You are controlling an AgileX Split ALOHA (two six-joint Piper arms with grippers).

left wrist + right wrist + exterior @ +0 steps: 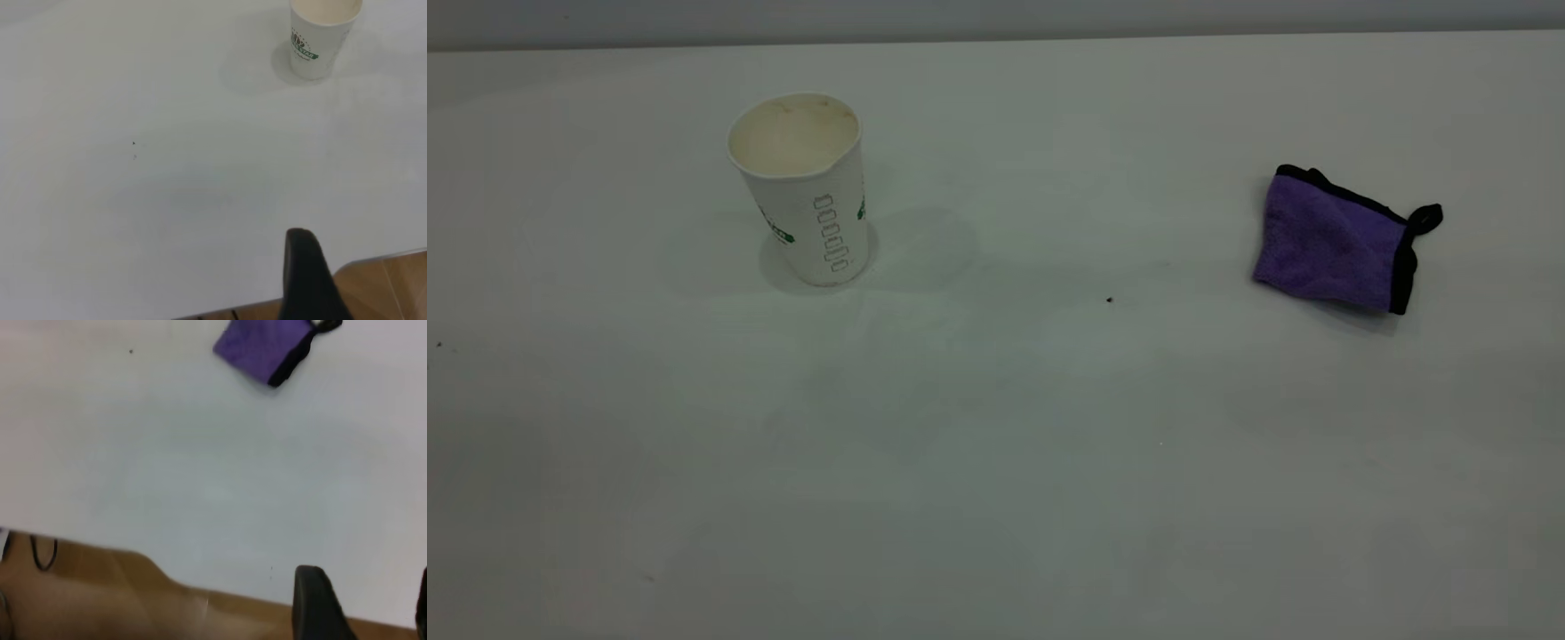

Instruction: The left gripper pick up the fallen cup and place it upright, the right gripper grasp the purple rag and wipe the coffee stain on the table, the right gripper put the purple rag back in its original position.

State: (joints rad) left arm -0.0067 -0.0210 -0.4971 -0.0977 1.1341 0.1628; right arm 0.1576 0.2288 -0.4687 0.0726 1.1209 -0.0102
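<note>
**Q:** Where was the cup located, and in what attitude?

**A:** The cup (805,188) was recorded standing upright on the table (996,462), in the left half of the exterior view, with its open mouth upward and its cream interior exposed. Green markings were visible on its wall. Nothing was in contact with it.

**Q:** And the purple rag?

**A:** The purple rag (1334,240) was observed lying folded on the right side of the table, well apart from the cup, with its black loop extended toward the right edge of the exterior view.

**Q:** Was the coffee stain identified?

**A:** No glossy blob was found. Only a tiny dark speck (1109,300) was noted between cup and rag, nearer the rag. The surface between the two items was otherwise unobstructed.

**Q:** What was established for the grippers?

**A:** Neither arm appeared in the exterior view. The left gripper (308,280) was shown in its own wrist view only as one dark finger at the table's edge, far from the cup (323,35); its jaws were open. The right gripper (363,603) was seen over the table's edge, well away from the rag (267,347), its two fingers partly open with nothing held.

**Q:** Anything beyond the table?

**A:** A brown floor (100,593) was visible past the edge.
</note>
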